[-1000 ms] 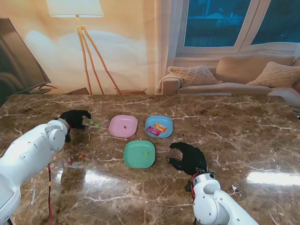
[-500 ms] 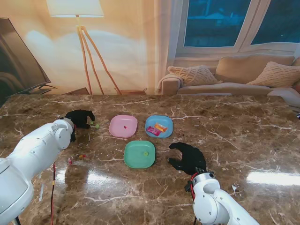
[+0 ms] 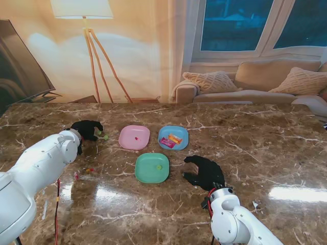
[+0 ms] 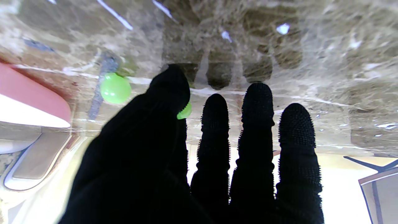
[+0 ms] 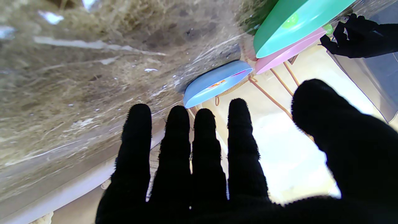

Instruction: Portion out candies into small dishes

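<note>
Far left, the left hand (image 3: 86,128) in its black knobbly glove sits low on the polished brown marble desk (image 3: 265,148), thumb and forefinger parted close to a small round green candy (image 4: 185,111). A second smooth green ball candy (image 4: 115,88) lies loose on the marble just beside those fingers. Nearer to me on the left, a few tiny candies (image 3: 90,169) are scattered on the desk, too small to make out.

Moving right, the pink dish (image 3: 134,137), a rounded square of smooth plastic, holds one small dark speck of candy. Nearer to me sits the green dish (image 3: 152,168) of the same shape, with a pale green candy in it. Beside the pink one, the blue dish (image 3: 173,137) carries wrapped sweets (image 3: 171,141) in orange and pink; any print on the wrappers is too small to read.

Right of the green dish, the right hand (image 3: 205,172) hovers over bare marble, fingers spread, holding nothing.
</note>
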